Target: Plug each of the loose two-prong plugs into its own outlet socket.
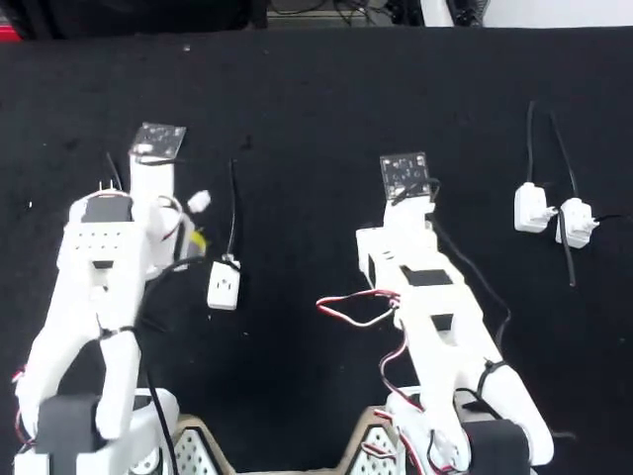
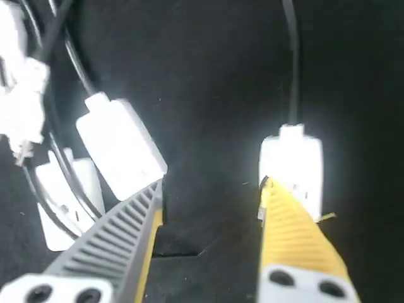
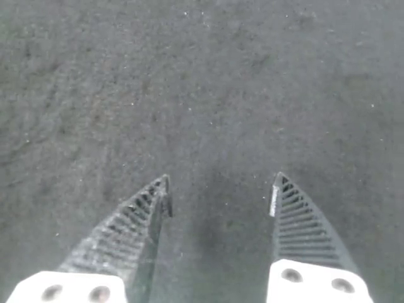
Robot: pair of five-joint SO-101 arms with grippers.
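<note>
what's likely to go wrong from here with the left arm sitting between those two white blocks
The left gripper is open with a white block near each fingertip, so closing may grab nothing and a sideways move may shove one. A cable trailing from one block could snag or drag it. The right gripper is open over bare cloth, so it isn't steadying anything.

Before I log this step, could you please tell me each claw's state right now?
Left claw: open, holding nothing.
Right claw: open, holding nothing.
</note>
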